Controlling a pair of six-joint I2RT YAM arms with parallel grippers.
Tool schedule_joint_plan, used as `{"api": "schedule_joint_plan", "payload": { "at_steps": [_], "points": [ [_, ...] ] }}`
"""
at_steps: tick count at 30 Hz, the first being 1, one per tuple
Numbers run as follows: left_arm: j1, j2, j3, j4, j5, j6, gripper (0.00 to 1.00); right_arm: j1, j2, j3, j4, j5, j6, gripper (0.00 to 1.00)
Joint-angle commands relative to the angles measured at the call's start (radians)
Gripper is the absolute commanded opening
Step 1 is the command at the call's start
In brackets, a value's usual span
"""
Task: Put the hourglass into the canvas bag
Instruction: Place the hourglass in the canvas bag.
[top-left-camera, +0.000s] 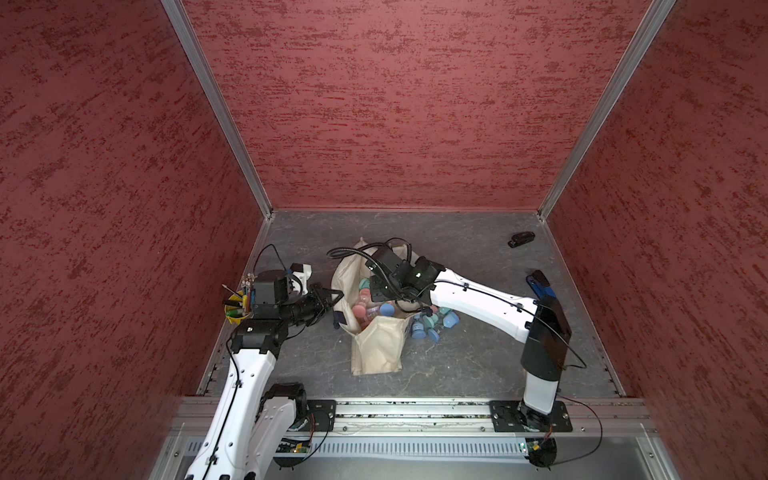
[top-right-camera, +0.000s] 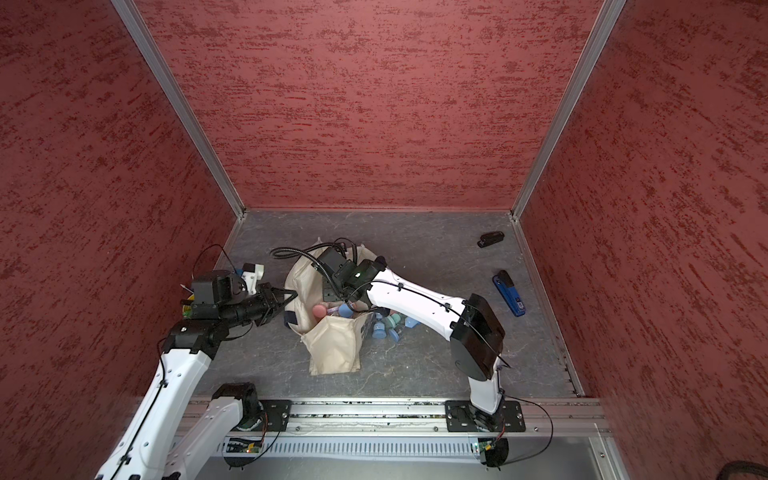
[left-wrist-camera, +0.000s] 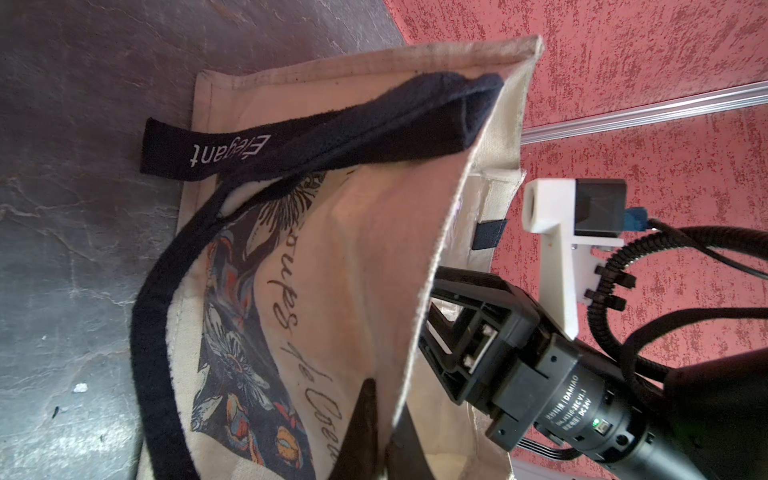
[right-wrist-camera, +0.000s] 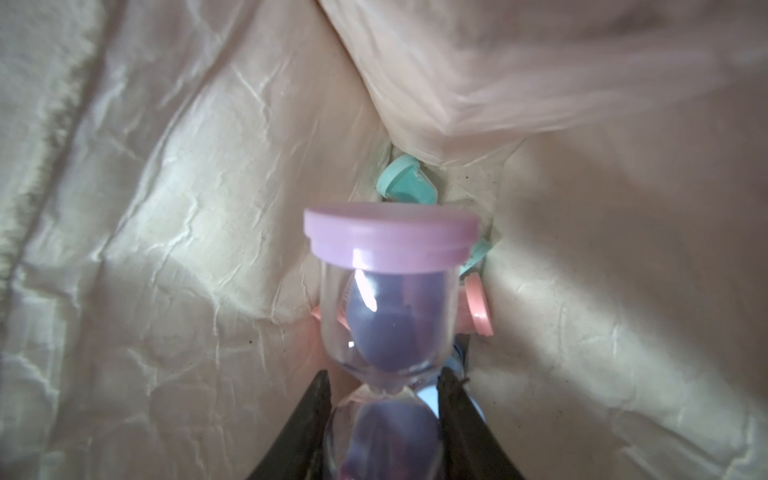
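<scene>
The canvas bag (top-left-camera: 376, 347) sits slumped on the gray tabletop (top-left-camera: 457, 257) between the two arms, its mouth gaping upward. The left tool (top-left-camera: 330, 297) is clenched on the bag's rim at the left side. In the left wrist view its dark fingers (left-wrist-camera: 361, 419) pinch the cream cloth edge. A dark navy strap (left-wrist-camera: 332, 133) printed "Elegant" droops across the flowered outer panel.

The right tool (right-wrist-camera: 386, 399) reaches down into the bag's mouth, and in both top views its tips are hidden behind its own wrist. In the right wrist view the purple hourglass (right-wrist-camera: 390, 291), capped in lilac, is inside the bag with cream lining all around it. Its narrow waist stands between the two dark fingers. Whether the right tool is pinching the waist or standing just clear of it I cannot tell.

Deeper in the bag, past that cap, lie a teal hourglass (right-wrist-camera: 405, 183) and a pink hourglass (right-wrist-camera: 478, 309). In a top view a pink cap (top-left-camera: 359, 309) and a blue cap (top-left-camera: 387, 309) show through the mouth.

Outside the bag, a cluster of blue and teal hourglasses (top-left-camera: 434, 326) lies on the tabletop against the bag's right side, partly under the right arm.

A yellow cup (top-left-camera: 233, 316) holding pens stands by the left wall, behind the left arm. A black stapler (top-left-camera: 520, 240) lies near the far right corner. A blue and black oblong object (top-right-camera: 509, 295) lies near the right wall.
</scene>
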Motion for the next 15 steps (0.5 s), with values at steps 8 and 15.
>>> {"api": "schedule_joint_plan", "payload": {
  "at_steps": [8,15],
  "points": [
    [-0.011,-0.003,-0.004,0.011,-0.006,0.004,0.09,0.006,-0.057,0.013,0.039,0.045,-0.005,0.7],
    [-0.009,-0.003,-0.002,0.004,-0.013,0.008,0.09,0.008,-0.143,0.075,-0.113,0.392,0.093,0.99]
  ]
}}
